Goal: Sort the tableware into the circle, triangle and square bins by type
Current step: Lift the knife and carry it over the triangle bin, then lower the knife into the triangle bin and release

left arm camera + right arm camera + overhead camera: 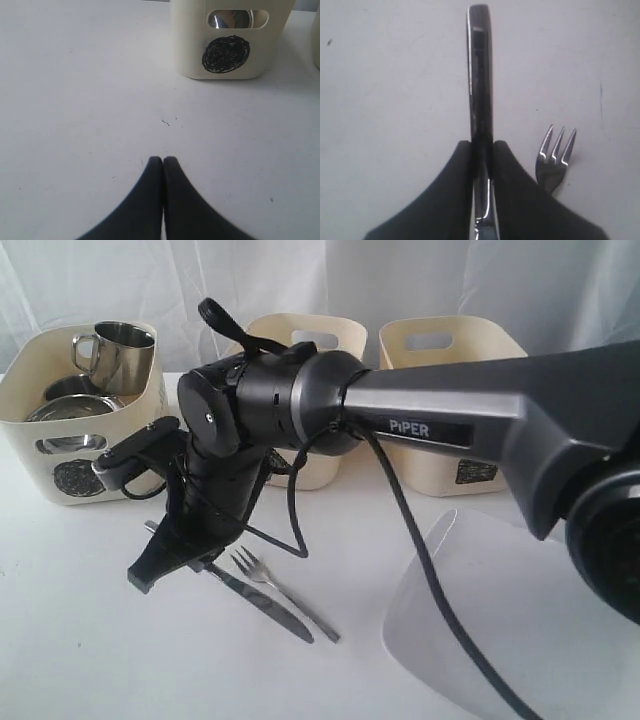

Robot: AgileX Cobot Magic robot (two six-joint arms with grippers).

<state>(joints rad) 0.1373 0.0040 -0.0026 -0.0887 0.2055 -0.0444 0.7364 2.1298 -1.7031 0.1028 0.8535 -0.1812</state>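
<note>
The knife (481,100) is gripped between the right jaws, fork (554,155) lying just beside. The left jaws are pressed closed, empty.

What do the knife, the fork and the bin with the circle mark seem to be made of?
The knife is likely polished steel: its surface is dark and mirror-like, with bright glints along the edge. The fork has the same shiny metal look, with highlights on its tines. The circle bin is probably plastic: matte cream, with smooth rounded corners and a moulded handle cut-out.
</note>
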